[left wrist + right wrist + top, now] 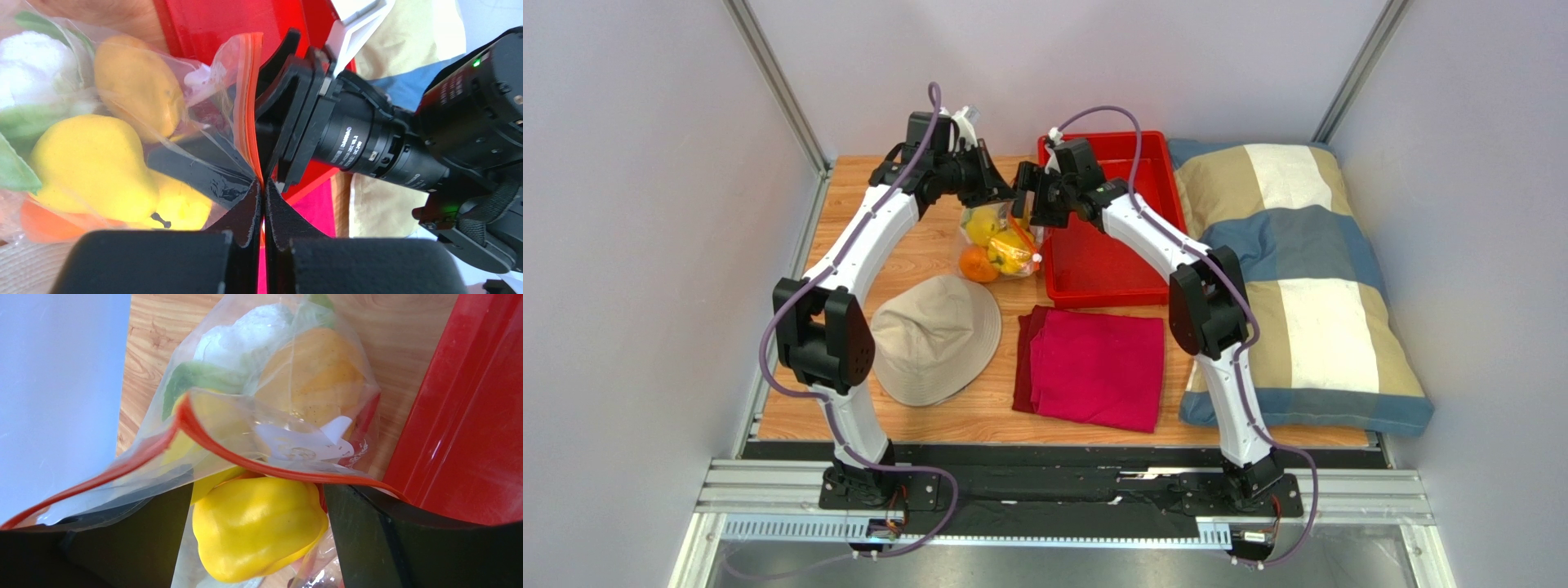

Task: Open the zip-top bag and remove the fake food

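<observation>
The clear zip-top bag [997, 240] hangs just above the table between my two grippers, with the fake food inside. My left gripper [264, 184] is shut on its orange-red zip strip [248, 104]. Through the plastic I see a yellow pear [92, 165], a second yellow fruit [138, 76], white cauliflower [30, 55] and an orange [43, 223]. My right gripper [258, 490] is at the bag's mouth under the zip strip [196, 425]. Its jaws are open on either side of the yellow bell pepper [258, 530]. One right finger [196, 168] shows through the bag.
A red tray [1112, 245] lies just right of the bag. A beige hat [934, 337] and a folded red cloth [1093, 365] lie nearer the arm bases. A checked pillow [1296, 282] fills the right side. Walls close in the back and sides.
</observation>
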Robot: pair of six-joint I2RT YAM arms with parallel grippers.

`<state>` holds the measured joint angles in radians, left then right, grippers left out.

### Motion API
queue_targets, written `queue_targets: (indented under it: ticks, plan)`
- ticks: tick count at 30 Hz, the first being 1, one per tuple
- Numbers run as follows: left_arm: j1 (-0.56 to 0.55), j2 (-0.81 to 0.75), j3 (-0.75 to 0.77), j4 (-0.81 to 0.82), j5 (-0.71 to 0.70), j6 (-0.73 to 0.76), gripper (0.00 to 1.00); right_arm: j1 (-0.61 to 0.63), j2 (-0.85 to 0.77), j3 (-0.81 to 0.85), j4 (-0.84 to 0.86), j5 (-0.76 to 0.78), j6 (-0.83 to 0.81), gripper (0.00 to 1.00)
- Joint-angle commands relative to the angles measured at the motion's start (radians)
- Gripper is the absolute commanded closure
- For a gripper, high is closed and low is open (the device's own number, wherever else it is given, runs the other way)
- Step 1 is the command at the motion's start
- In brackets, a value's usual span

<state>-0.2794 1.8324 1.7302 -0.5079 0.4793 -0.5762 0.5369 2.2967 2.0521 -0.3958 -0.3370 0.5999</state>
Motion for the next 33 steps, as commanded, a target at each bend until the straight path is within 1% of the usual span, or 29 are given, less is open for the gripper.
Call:
queue_targets:
  ticks: [1,3,7,10,11,15,17,20,21,23,24,26,28,30,33]
  plan:
    - [-0.027,-0.053,-0.012,0.022,0.082,-0.036,1.00,0.006,0.102,0.144,0.005,0.052,0.035,0.19]
    - [-0.029,-0.047,-0.011,0.022,0.085,-0.039,1.00,0.006,0.133,0.171,-0.026,0.055,0.047,0.19]
    - [-0.032,-0.041,-0.015,0.023,0.091,-0.040,1.00,0.014,0.161,0.158,0.034,0.053,0.024,0.15]
    - [-0.034,-0.032,-0.018,0.022,0.094,-0.042,1.00,0.014,0.205,0.189,0.020,0.064,0.047,0.14]
    - [-0.035,-0.028,-0.017,0.022,0.096,-0.043,1.00,0.014,0.225,0.203,0.023,0.062,0.057,0.12]
    - [-0.035,-0.019,-0.015,0.022,0.094,-0.040,1.00,0.018,0.257,0.210,0.118,-0.002,0.080,0.07]
    - [-0.035,-0.016,-0.008,0.000,0.084,-0.025,1.00,0.020,0.267,0.232,0.137,-0.057,0.080,0.08]
    - [-0.034,-0.015,0.012,-0.029,0.056,0.007,1.00,0.018,0.210,0.194,0.063,-0.043,0.023,0.09]
    - [-0.032,-0.013,0.028,-0.040,0.041,0.018,1.00,0.006,0.151,0.140,0.060,-0.048,0.012,0.08]
    - [-0.026,-0.009,0.042,-0.061,0.032,0.039,1.00,-0.009,0.110,0.125,0.026,-0.080,-0.021,0.09]
    - [-0.021,-0.009,0.048,-0.064,0.031,0.042,1.00,-0.024,0.081,0.140,-0.048,-0.082,-0.034,0.09]
    - [-0.012,-0.016,0.046,-0.066,0.021,0.049,1.00,-0.040,0.054,0.137,-0.096,-0.112,-0.075,0.11]
    - [-0.004,-0.022,0.051,-0.064,0.019,0.058,1.00,-0.057,0.024,0.096,-0.084,-0.195,-0.080,0.19]
    - [-0.001,-0.024,0.055,-0.066,0.024,0.061,1.00,-0.061,0.023,0.091,-0.115,-0.226,-0.084,0.19]
    - [-0.001,-0.025,0.052,-0.061,0.034,0.055,1.00,-0.060,0.021,0.114,-0.181,-0.226,-0.083,0.18]
